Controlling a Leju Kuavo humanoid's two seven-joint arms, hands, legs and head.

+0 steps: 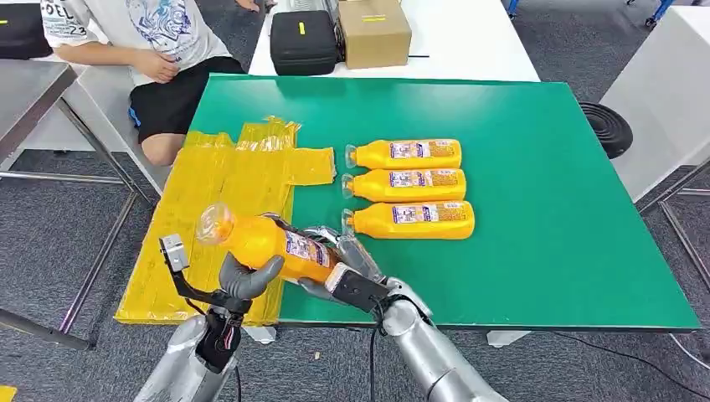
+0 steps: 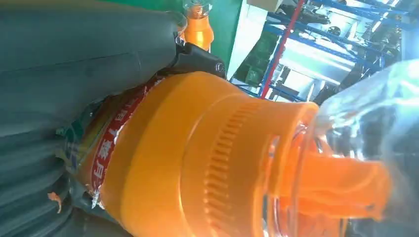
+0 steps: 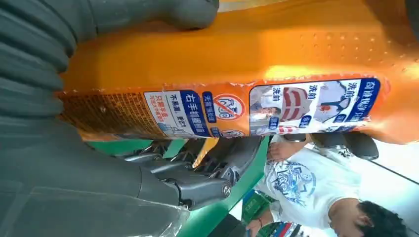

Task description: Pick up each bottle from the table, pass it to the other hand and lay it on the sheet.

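Four orange bottles were in view. Three lay in a row on the green table (image 1: 544, 184), necks toward the yellow sheet (image 1: 226, 209): the far bottle (image 1: 406, 153), the middle bottle (image 1: 406, 184) and the near bottle (image 1: 410, 219), each with a blue-and-white label too small to read from the head view.

The fourth, the held bottle (image 1: 268, 241), hung over the sheet's right edge, gripped by both hands at once. The left hand (image 1: 247, 276) cupped it from below near the shoulder, thumb against its side; the right hand (image 1: 339, 264) wrapped its fingers round the base end. Its clear cap (image 1: 213, 224) pointed toward the sheet's far left.

In the right wrist view the label (image 3: 276, 106) carried Chinese characters on blue and red panels, a red prohibition circle and small pictures of laundry; the brand name could not be made out.

Beyond the table sat a black case (image 1: 303, 40) and a cardboard box (image 1: 374, 32), and a person (image 1: 159, 50) in a white printed shirt.
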